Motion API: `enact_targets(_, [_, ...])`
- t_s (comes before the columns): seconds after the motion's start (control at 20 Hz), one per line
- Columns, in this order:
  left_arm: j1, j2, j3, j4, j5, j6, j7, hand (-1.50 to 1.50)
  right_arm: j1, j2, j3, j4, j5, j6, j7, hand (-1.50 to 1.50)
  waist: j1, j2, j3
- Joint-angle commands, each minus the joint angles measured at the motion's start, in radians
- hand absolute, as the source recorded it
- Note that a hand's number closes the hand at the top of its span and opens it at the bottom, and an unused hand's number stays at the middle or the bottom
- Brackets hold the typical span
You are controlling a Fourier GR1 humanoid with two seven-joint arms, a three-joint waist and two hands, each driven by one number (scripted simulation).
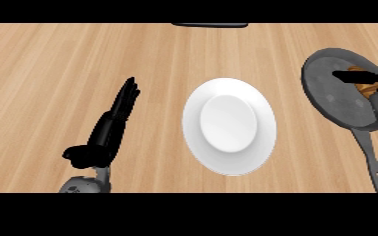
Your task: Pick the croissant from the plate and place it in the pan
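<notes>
Head view
Left hand: the left hand (111,130) shows at the lower left of the frame, rising from a grey forearm at the lower edge. Its fingers (127,97) are straight and together, pointing toward the top of the frame, with the thumb sticking out to the left low down. It holds nothing and rests apart from the plate.
Right hand: only black fingers of the right hand (354,76) show at the right edge of the frame, over the pan. They lie against a brown thing; whether they curl round it cannot be told, since most of the hand is cut off by the frame's edge.
Croissant: the croissant (363,87) shows as small brown patches at the right edge, beside and under the black fingers, within the rim of the pan. Whether it lies on the pan's floor or is held above it cannot be told.
Pan: the pan (328,92) is dark grey and round, at the upper right of the frame, its handle (367,152) running down toward the lower right corner.
Plate: the plate (229,126) is white and lies at the middle of the frame, between the left hand and the pan, touching neither.
Counter: the counter (74,55) is light wood with grain running up and down the frame.
Top edge: a dark, flat thing (210,25) is cut off at the upper middle edge; what it is cannot be told.
</notes>
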Motion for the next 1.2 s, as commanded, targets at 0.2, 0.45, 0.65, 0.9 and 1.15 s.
enact_targets(0.2, [0.071, 0.037, 0.031, -0.029, 0.023, -0.030, -0.030, 0.00, 0.023, -0.002, -0.179, -0.059, -0.221, -0.060, -0.308, -1.50, -0.020, -0.013, -0.002])
enact_targets(0.45, [0.038, -0.011, 0.010, -0.043, -0.019, 0.038, 0.033, 0.00, 0.069, -0.028, -0.250, -0.064, -0.357, 0.082, -0.384, -1.50, -0.039, -0.018, -0.004])
enact_targets(0.65, [0.064, 0.002, 0.022, -0.012, -0.013, 0.014, -0.013, 0.00, 0.144, -0.009, -0.252, -0.189, -0.447, 0.270, -0.376, -1.50, -0.064, -0.027, -0.006])
enact_targets(0.9, [0.074, 0.010, 0.032, -0.110, 0.005, 0.021, 0.073, 0.00, 0.332, 0.064, -0.218, -0.396, -0.521, 0.451, -0.371, -1.50, -0.074, -0.033, -0.007])
enact_targets(1.15, [0.043, 0.013, 0.056, -0.039, 0.012, -0.007, 0.027, 0.00, 0.515, 0.176, -0.160, -0.687, -0.575, 0.497, -0.344, -1.50, -0.066, -0.027, -0.007])
